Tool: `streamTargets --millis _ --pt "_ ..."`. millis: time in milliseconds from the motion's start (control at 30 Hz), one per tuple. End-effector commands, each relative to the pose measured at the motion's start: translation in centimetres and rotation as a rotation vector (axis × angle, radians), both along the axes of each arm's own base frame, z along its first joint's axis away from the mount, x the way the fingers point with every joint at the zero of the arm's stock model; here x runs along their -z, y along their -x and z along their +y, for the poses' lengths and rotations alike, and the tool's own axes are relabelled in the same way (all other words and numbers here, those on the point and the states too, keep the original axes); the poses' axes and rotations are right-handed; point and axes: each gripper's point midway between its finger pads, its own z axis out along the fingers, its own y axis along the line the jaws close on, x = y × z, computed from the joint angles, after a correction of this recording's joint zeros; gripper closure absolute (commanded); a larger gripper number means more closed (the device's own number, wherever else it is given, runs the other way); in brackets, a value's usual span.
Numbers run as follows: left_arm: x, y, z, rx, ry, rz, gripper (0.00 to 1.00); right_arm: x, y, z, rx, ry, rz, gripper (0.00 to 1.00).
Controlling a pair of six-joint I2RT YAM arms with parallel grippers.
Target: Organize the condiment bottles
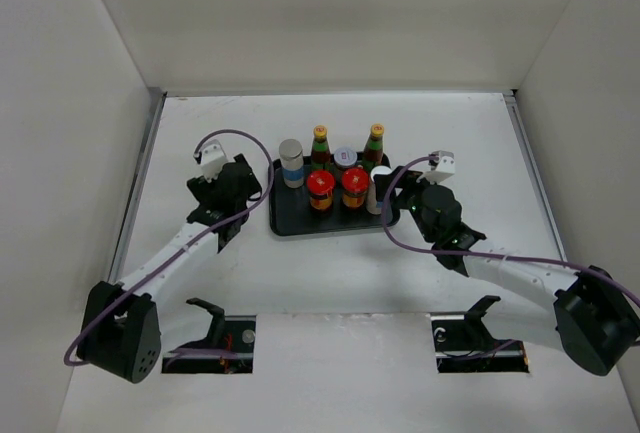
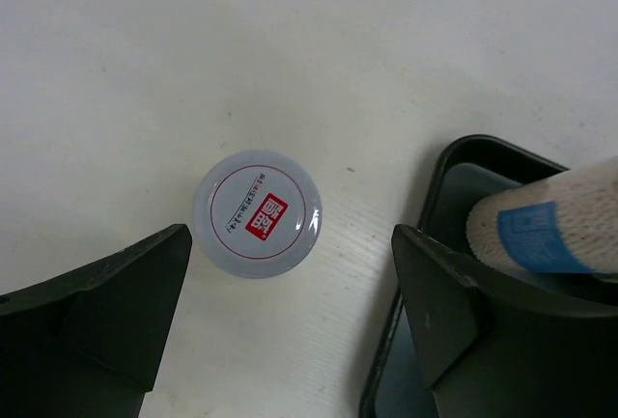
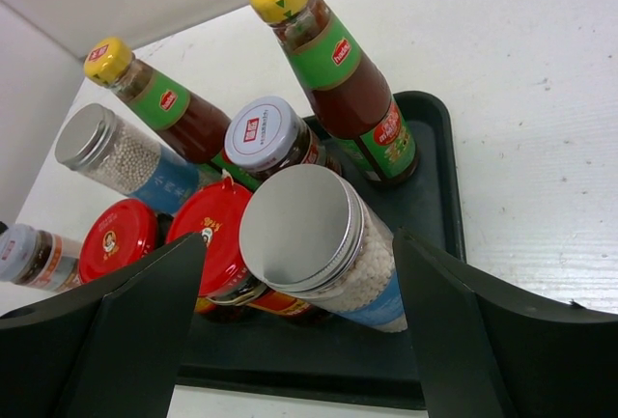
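Observation:
The black tray (image 1: 300, 225) holds two yellow-capped green-labelled bottles (image 1: 320, 148) (image 1: 375, 146), two red-lidded jars (image 1: 321, 190) (image 1: 355, 186), a white-lidded jar (image 1: 346, 159) and a silver-lidded blue-labelled jar (image 1: 291, 163). My right gripper (image 1: 392, 198) is open around a silver-lidded jar of white beads (image 3: 319, 239) at the tray's right front, its fingers (image 3: 145, 312) clear of the jar on both sides. My left gripper (image 1: 243, 185) is open above a white-lidded jar (image 2: 257, 212) that stands on the table just left of the tray (image 2: 454, 162).
White walls enclose the table on the left, right and back. The blue-labelled jar (image 2: 550, 230) stands in the tray's far-left corner, close to my left gripper's right finger (image 2: 444, 292). Two slots are cut into the table's front edge (image 1: 225, 338).

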Motion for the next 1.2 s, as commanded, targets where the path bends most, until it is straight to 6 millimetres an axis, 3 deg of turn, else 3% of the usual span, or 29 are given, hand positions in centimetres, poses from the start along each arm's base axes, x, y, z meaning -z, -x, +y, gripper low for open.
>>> streamTargets --millis 0,300,467,600,700,900,1033,1167 --pt "1.2 -0.4 0.2 -0.024 0.013 0.015 0.14 -2.6 -0.6 1.2 -0.021 -0.044 -0.066 0.15" --pt "3.4 -1.6 2.1 -0.106 -0.021 0.020 0.20 -2.8 -0.7 1.1 -0.019 -0.037 -0.071 0.14" --pt "2.9 -2.3 2.0 -0.103 -0.004 -0.013 0.43 -2.7 -0.7 1.2 -0.020 -0.038 -0.070 0.14" --pt "1.5 -1.9 1.3 -0.072 -0.017 -0.038 0.52 -2.6 -0.7 1.3 -0.026 -0.038 -0.064 0.14" --pt "-1.0 -1.7 -0.3 -0.008 -0.030 -0.074 0.55 -2.5 -0.8 1.3 -0.021 -0.039 -0.064 0.14" --pt "-6.2 -1.8 -5.9 0.144 0.008 -0.166 0.56 -2.4 -0.9 1.3 -0.020 -0.033 -0.061 0.14" --pt "-7.6 -2.1 -9.3 0.229 0.051 -0.190 0.56 -2.6 -0.7 1.1 -0.018 -0.035 -0.069 0.14" --pt "-7.0 -1.7 -13.0 0.325 0.088 -0.167 0.56 -2.5 -0.7 1.2 -0.023 -0.035 -0.064 0.14"
